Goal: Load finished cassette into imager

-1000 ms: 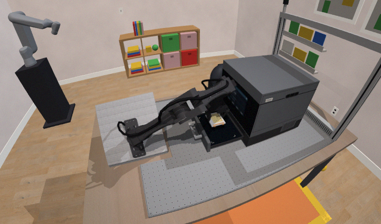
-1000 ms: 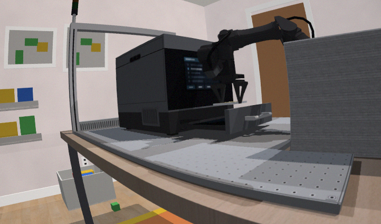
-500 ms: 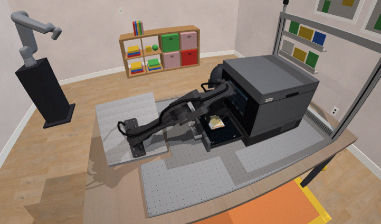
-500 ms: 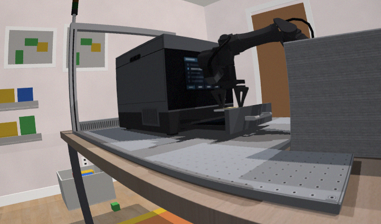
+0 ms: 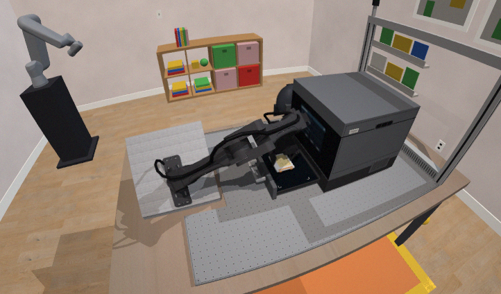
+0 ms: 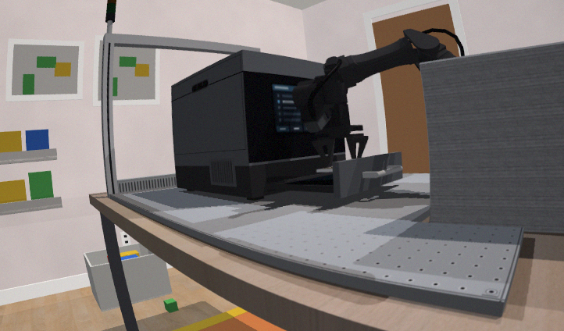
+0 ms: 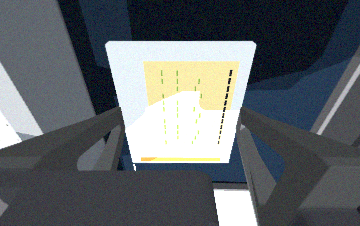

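The cassette FINISHED [image 7: 181, 112] is a pale plate with a yellow gel window and dashed lanes. My gripper [image 7: 180, 112] is shut on its two long sides. In the top view the cassette [image 5: 284, 163] hangs low over the dark glass [image 5: 295, 174] of the open drawer of the gel imager IM [image 5: 351, 120]. It is toward the drawer's left rear part. Two white corner marks [image 5: 293, 183] show near the drawer's front. In the exterior view the gripper [image 6: 340, 146] stands just behind the drawer's front panel [image 6: 365, 171]; whether the cassette touches the glass is hidden.
The drawer front carries a handle [image 6: 380, 172]. A raised grey block [image 5: 170, 165] holds the arm's base [image 5: 179, 182] at the left. A metal frame post [image 6: 110, 115] stands at the table's far corner. The perforated plate [image 5: 251, 235] lies in front of IM.
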`<state>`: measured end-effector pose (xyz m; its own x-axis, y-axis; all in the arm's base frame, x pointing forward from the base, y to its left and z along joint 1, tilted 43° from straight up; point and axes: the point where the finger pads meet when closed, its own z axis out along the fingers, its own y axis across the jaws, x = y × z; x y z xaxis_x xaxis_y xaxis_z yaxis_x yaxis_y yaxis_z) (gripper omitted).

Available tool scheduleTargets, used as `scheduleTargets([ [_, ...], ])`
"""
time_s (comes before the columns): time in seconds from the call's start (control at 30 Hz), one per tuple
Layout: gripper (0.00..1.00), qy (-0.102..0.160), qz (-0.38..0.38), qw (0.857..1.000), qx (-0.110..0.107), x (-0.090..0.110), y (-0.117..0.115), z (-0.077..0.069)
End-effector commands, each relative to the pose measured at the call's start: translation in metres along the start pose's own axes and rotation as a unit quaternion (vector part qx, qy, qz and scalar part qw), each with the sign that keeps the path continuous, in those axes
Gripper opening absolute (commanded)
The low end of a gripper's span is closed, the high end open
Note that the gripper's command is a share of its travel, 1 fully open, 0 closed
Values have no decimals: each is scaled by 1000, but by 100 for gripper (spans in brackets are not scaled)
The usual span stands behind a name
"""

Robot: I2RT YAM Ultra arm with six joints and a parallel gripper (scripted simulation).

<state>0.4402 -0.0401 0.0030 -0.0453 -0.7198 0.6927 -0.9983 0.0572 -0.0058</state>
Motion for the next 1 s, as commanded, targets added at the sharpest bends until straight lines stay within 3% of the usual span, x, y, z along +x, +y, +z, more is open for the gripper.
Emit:
scheduleTargets([
  [0.0,0,-5,6,1000,17,6,-6,-5],
  [0.13,0,-5,6,1000,18,6,-6,-3],
  [0.17,0,-8,4,1000,29,0,-10,-11],
  [0.23,0,-8,-1,1000,24,-2,-6,-5],
  [0.97,0,-9,2,1000,27,1,-9,-9],
])
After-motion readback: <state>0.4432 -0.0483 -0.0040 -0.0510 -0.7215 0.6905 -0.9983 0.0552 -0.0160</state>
